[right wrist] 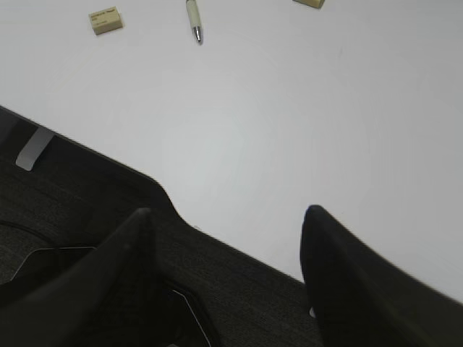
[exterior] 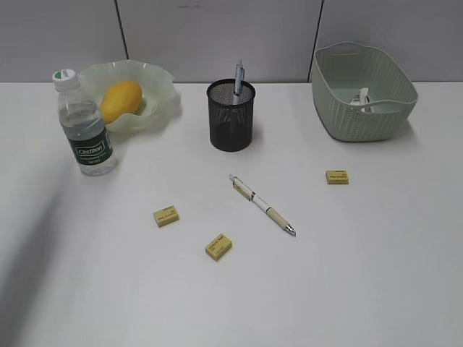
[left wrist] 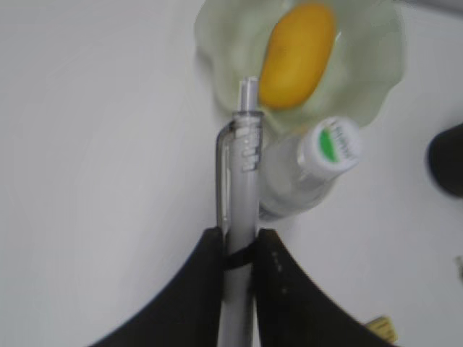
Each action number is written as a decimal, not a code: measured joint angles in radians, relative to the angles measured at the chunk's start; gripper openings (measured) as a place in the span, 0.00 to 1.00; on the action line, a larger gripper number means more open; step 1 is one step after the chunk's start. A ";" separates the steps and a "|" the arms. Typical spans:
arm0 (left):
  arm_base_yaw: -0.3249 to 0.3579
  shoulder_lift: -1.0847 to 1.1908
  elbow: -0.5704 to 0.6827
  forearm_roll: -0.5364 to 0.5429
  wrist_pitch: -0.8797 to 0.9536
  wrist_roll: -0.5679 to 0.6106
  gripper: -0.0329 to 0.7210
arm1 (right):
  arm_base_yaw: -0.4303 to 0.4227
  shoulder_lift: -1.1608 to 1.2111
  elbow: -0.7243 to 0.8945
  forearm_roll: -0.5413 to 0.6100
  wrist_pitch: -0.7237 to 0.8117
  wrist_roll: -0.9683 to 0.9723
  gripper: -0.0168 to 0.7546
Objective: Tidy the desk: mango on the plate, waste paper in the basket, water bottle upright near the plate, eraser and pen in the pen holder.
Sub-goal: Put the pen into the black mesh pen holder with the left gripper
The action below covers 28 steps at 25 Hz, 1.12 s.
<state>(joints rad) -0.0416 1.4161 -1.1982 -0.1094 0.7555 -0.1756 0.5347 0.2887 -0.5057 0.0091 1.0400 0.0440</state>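
Left gripper (left wrist: 239, 249) clamping a grey translucent pen (left wrist: 242, 217) between both fingers, clip end pointing away from the wrist camera; hovering to the front left of the water bottle (left wrist: 311, 170) and the plate (left wrist: 224, 43), height over the desk (left wrist: 94, 144) not readable from this angle; neither arm showing in the exterior view.

Right gripper (right wrist: 224, 217) sitting with fingers spread wide, gripping nothing; hanging over the near desk edge with dark floor below; seeing two erasers (right wrist: 105, 19) and the tip of the loose pen (right wrist: 194, 20) at the top of its frame.

Mango (exterior: 120, 100) lying in the wavy-rimmed plate (exterior: 163, 108) at far left; water bottle (exterior: 84, 126) standing upright, cap on, just in front of the plate and touching or nearly touching its rim.

Pen holder (exterior: 231, 116) standing at centre back, carrying one blue-grey pen (exterior: 239, 77) poking out above the mesh rim.

Basket (exterior: 362, 108) sitting at far right; waste paper (exterior: 362, 97) lying inside, only partly showing over the wall.

Cream pen (exterior: 262, 205) lying diagonally on the desk (exterior: 376, 275) in front of the holder, tip pointing toward the near right.

Three yellow erasers lying loose: left eraser (exterior: 166, 215), middle eraser (exterior: 218, 246) nearer the front edge, right eraser (exterior: 337, 176) in front of the basket; all well apart from the holder and from each other.
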 joint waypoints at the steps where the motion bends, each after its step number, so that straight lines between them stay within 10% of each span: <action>1: 0.000 -0.043 0.000 -0.021 -0.019 0.000 0.17 | 0.000 0.000 0.000 0.000 0.000 0.000 0.67; 6: -0.056 -0.142 0.000 -0.090 -0.071 0.018 0.17 | 0.000 0.000 0.000 0.000 0.000 0.000 0.67; 17: -0.428 -0.075 0.000 -0.090 -0.501 0.027 0.17 | 0.000 0.000 0.000 0.000 0.000 0.001 0.67; 28: -0.554 0.213 0.000 -0.083 -0.940 0.027 0.17 | 0.000 0.000 0.000 0.000 0.000 0.001 0.67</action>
<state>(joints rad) -0.5958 1.6289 -1.1979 -0.1927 -0.1850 -0.1482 0.5347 0.2887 -0.5057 0.0091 1.0400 0.0449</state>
